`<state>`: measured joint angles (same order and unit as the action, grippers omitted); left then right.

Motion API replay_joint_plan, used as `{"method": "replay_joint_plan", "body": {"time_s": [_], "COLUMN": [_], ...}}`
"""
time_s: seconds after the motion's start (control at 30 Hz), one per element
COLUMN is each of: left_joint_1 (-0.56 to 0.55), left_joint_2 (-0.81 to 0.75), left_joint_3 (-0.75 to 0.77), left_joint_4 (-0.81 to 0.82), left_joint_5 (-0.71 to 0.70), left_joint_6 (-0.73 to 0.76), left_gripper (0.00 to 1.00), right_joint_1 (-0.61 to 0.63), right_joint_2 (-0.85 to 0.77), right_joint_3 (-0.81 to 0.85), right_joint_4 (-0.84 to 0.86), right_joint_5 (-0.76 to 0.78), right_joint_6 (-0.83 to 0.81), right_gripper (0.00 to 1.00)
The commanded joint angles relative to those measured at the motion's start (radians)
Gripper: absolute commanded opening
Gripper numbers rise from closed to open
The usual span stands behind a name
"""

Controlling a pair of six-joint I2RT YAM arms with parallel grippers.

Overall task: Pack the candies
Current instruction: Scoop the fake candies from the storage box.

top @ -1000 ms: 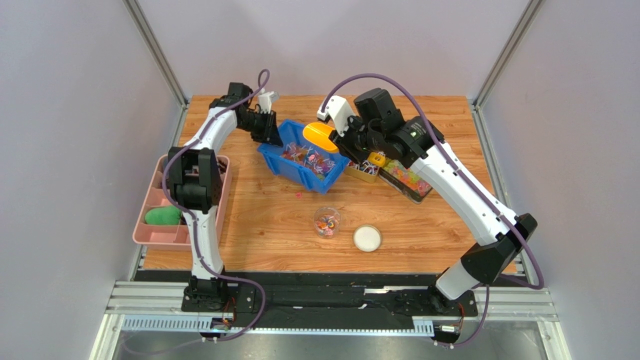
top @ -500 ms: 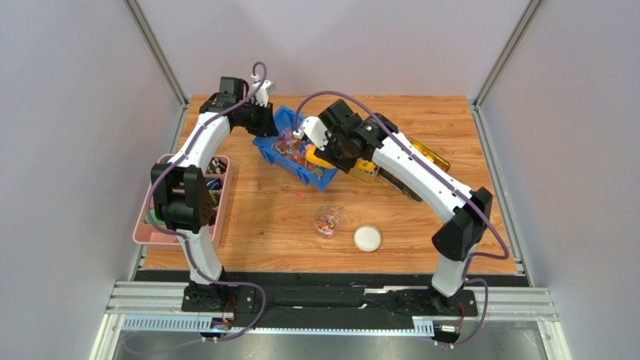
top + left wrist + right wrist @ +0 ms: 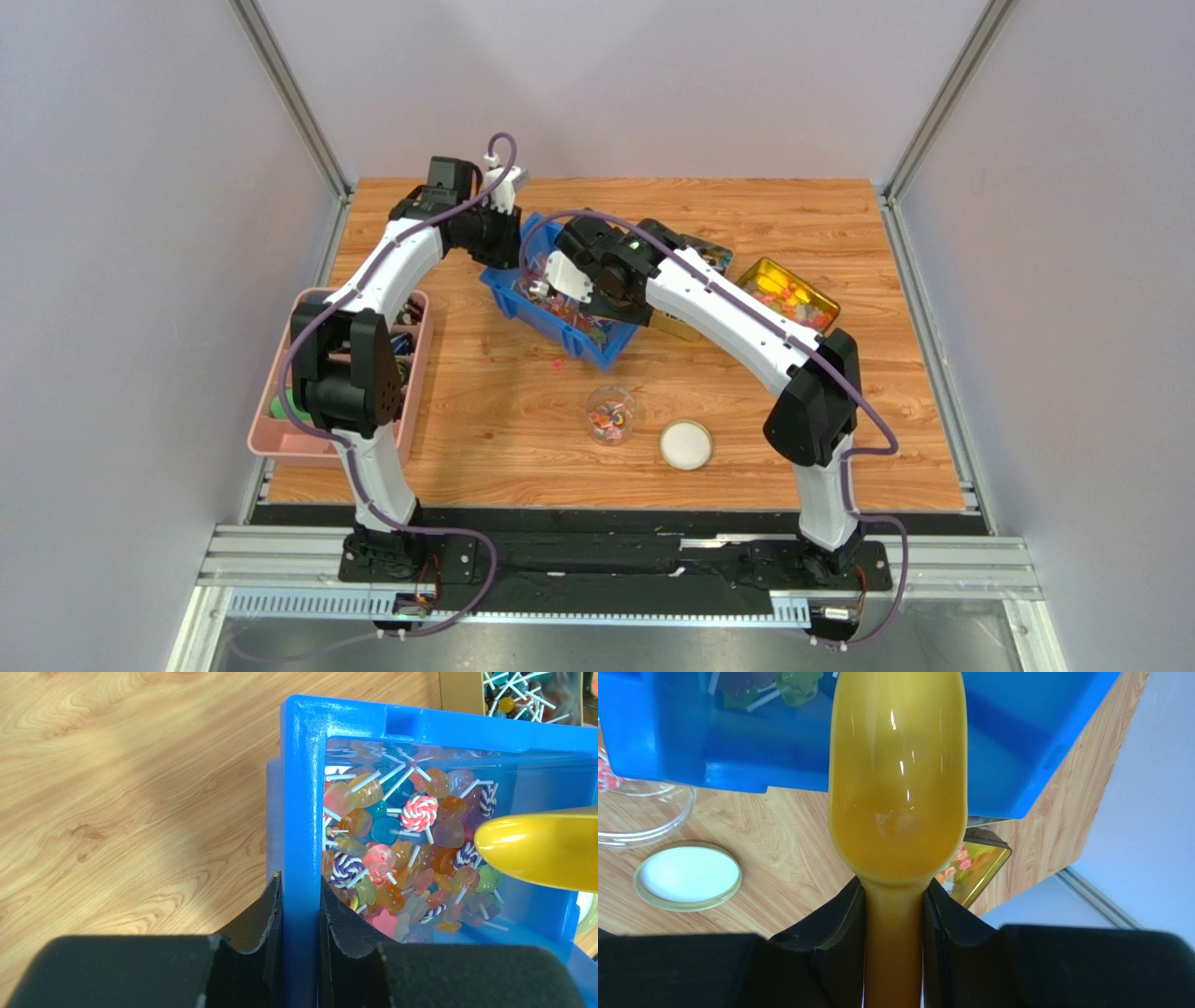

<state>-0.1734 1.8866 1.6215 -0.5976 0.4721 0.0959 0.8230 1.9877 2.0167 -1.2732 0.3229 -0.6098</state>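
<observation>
Right gripper (image 3: 894,897) of mine is clamped on the yellow scoop (image 3: 898,777), its bowl over the blue bin (image 3: 302,756). My left gripper (image 3: 300,889) pinches that bin's wall, and the candies (image 3: 393,861) lie inside it.

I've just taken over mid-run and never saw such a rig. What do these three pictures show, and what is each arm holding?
Two white robot arms are bolted at the near edge of the table. The wide picture looks down from above and behind them; the other two come from a camera on each wrist. The left fingers pinch the wall of a blue bin full of candies. The right fingers grip the handle of a yellow scoop, its tip over the candies. Nearer the arms stand a clear jar holding a few candies and a white lid beside it; a pink tray sits at the left edge.
</observation>
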Motion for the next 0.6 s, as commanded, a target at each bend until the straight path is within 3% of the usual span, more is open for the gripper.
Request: {"method": "replay_joint_plan", "body": {"time_s": [0.0,0.27,0.57], "left_joint_1": [-0.005,-0.011,-0.021], "left_joint_2": [-0.116,-0.132,-0.147], "left_joint_3": [0.02,-0.009,-0.028], "left_joint_4": [0.097,0.113,0.128], "left_joint_5": [0.06,0.089,0.137], "left_joint_6": [-0.044,-0.053,-0.071], "left_gripper": [0.0,0.0,0.0], "right_joint_1": [0.018,0.041,0.059], "right_joint_2": [0.032,0.144,0.255], "right_joint_3": [0.048,0.068,0.198], "right_joint_4": [-0.054,-0.081,-0.06], "right_joint_5": [0.08,0.058,-0.001], "right_joint_6": [-0.103,-0.134,-0.136], "right_gripper": [0.0,0.0,0.0]}}
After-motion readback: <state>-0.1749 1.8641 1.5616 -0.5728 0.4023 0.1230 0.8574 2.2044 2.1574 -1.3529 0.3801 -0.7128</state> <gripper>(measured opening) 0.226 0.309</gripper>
